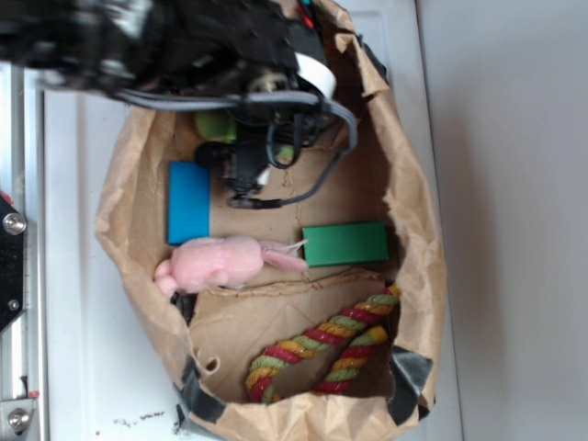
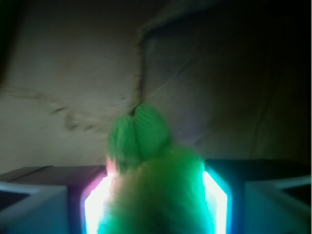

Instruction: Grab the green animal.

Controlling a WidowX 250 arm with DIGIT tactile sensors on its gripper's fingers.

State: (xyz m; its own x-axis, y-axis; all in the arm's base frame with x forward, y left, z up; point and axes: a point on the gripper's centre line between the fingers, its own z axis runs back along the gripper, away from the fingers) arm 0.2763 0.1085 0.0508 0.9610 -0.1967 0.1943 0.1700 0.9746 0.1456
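Observation:
The green animal [image 2: 157,195] fills the gap between my fingers in the wrist view. Its fuzzy yellow-green body presses against both lit pads, and its darker green feet [image 2: 139,134] stick out ahead. My gripper [image 2: 155,187] is shut on it. In the exterior view my gripper [image 1: 243,170] reaches down into the top of the brown paper bag [image 1: 418,211]. Only patches of the green animal [image 1: 215,126] show beside the black arm; the rest is hidden under it.
Inside the bag lie a blue block [image 1: 188,202], a flat green block [image 1: 345,244], a pink plush bunny [image 1: 216,262] and a red, yellow and green rope [image 1: 322,344]. The bag's crumpled walls rise all around. A metal rail [image 1: 14,276] runs at the left.

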